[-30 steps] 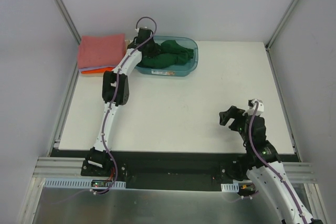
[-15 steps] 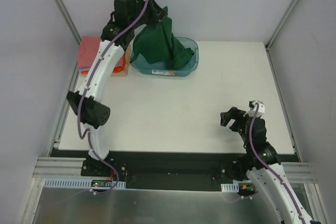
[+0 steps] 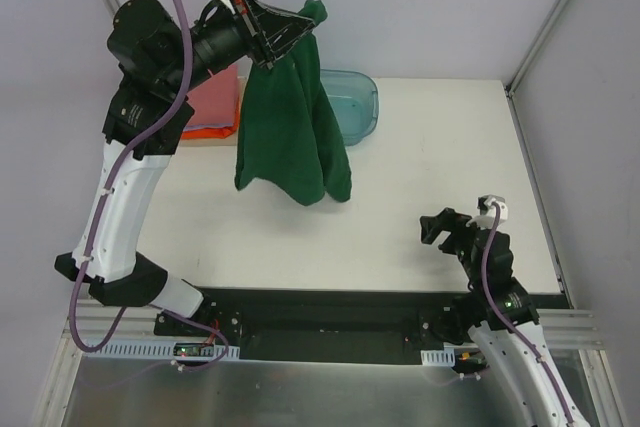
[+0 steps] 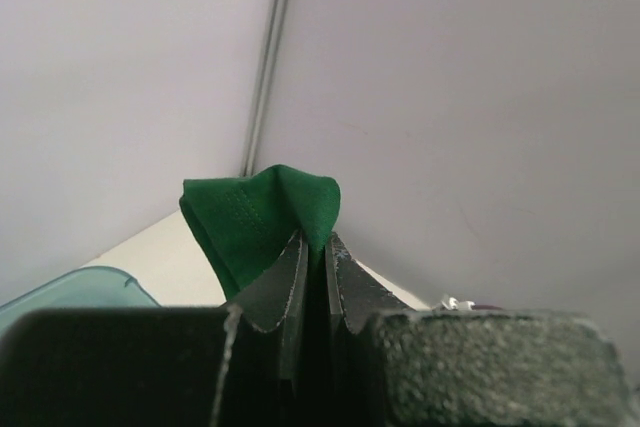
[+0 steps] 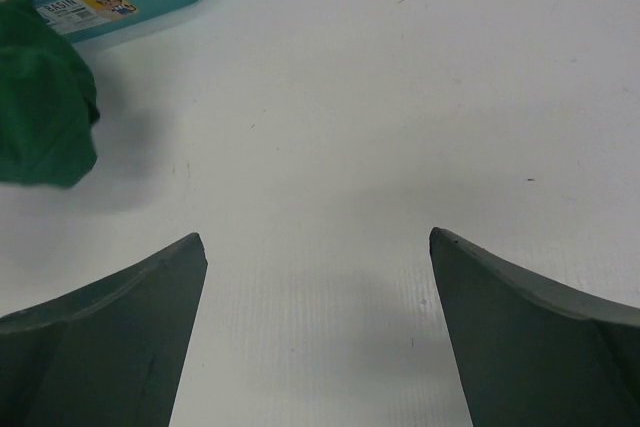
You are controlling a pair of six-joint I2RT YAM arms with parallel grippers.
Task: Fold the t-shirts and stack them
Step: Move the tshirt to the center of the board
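The green shirt (image 3: 290, 127) hangs below the left hand (image 4: 314, 245), clamped on its top edge; right hand (image 5: 318, 242) apart, well away.

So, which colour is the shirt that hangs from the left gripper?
Plain dark green. The shirt shows best in the top external view.

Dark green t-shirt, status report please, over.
Left gripper shut on dark green cloth t-shirt, hanging down. Right gripper open, empty, low over white table. Translucent teal plastic bin behind, not blocking.
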